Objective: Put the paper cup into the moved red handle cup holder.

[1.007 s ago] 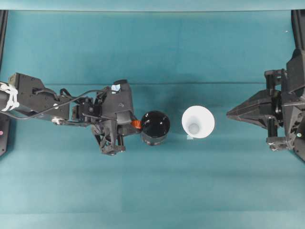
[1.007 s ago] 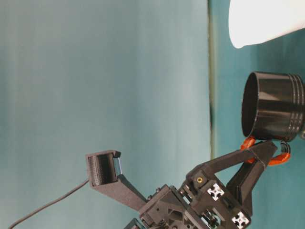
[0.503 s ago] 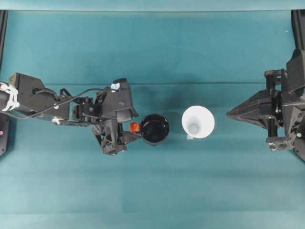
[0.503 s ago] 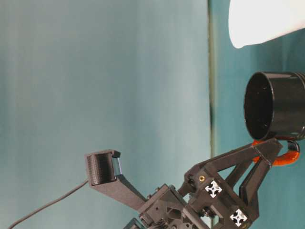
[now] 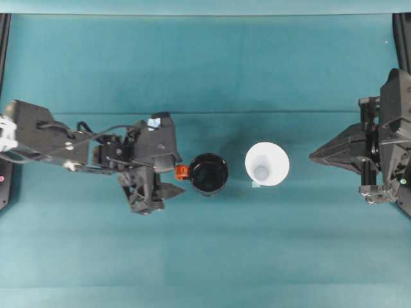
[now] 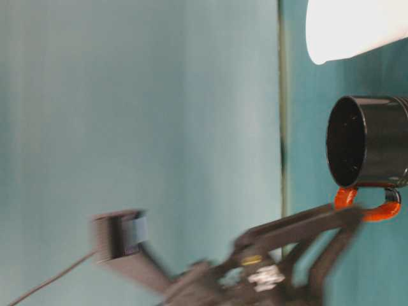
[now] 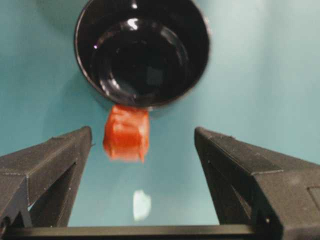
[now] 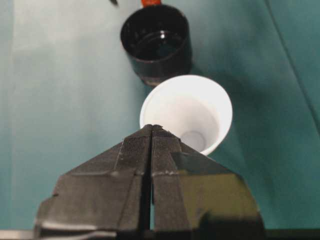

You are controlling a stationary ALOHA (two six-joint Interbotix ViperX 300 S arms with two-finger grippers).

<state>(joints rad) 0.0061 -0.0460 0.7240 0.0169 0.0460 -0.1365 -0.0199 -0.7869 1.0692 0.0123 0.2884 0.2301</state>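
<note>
Overhead, left to right. Left gripper at 9 o'clock of the red handle cup holder, fingers spread wide, gripping nothing; left wrist view shows the red-orange handle tab in the gap between the 2 fingers, touching neither. Holder stands upright on the table, handle pointing to 9 o'clock toward the gripper. Holder: round, glossy black, ribbed lower wall, empty inside with glints on the bottom. Paper cup just beside the holder at its 3 o'clock, small gap between them, upright, rim up. Cup: plain white, matte, tapered, wide rim, small round base. Right gripper well apart from the cup at its 3 o'clock, tip pointing to the cup; right wrist view shows its 2 ridged black fingers pressed together, nothing between. Table cover: smooth teal cloth.
</note>
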